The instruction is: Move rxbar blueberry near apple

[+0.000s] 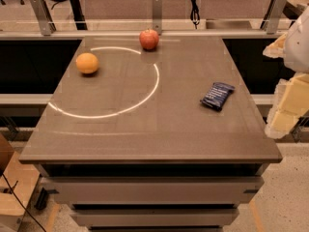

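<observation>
The bar [217,95] lies flat, well right of the apple [149,39] and nearer me. My gripper [288,100] hangs farther right, off the table [145,129]; it is fully open. I fear the thin wrapper skidding, or nudging the apple off the rear edge. The brown top is glossy; an orange [87,63] sits left of the apple.

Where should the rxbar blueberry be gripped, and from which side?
Probably best to grip the rxbar blueberry at its middle, across the narrow width, coming straight down from above. It lies flat on the table, so only its long edges offer purchase. The gripper sits off the table's right edge, nearest it.
</observation>
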Available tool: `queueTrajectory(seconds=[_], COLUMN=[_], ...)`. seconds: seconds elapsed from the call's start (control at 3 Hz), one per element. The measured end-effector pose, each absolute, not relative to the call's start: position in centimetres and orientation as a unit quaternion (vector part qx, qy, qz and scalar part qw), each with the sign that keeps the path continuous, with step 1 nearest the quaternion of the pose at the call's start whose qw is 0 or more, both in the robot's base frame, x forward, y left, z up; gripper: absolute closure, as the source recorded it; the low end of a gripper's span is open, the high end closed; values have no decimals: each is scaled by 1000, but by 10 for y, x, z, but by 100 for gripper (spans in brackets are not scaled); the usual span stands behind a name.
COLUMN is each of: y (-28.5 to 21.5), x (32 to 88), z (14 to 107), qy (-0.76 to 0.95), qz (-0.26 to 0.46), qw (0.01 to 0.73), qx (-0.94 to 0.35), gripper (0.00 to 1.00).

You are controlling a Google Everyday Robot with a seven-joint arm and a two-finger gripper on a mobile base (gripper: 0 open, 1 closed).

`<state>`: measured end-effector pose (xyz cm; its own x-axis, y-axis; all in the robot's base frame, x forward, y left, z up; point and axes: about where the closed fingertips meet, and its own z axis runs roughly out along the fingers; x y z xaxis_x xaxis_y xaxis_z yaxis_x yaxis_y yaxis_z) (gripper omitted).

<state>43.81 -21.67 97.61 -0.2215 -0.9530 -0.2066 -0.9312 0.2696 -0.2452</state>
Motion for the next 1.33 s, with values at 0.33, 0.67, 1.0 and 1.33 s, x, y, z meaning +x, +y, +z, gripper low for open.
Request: queueTrajectory(seconds=[0.33, 0.67, 1.0, 1.33], y=[-217, -221, -226, -222], x=[438, 446, 470, 500], z=[976, 977, 981, 986], qy=[781, 779, 765, 748], qz=[-34, -20, 3, 36], qw=[159, 178, 234, 295], qx=[-603, -600, -600, -593], gripper=[0, 0, 0, 0])
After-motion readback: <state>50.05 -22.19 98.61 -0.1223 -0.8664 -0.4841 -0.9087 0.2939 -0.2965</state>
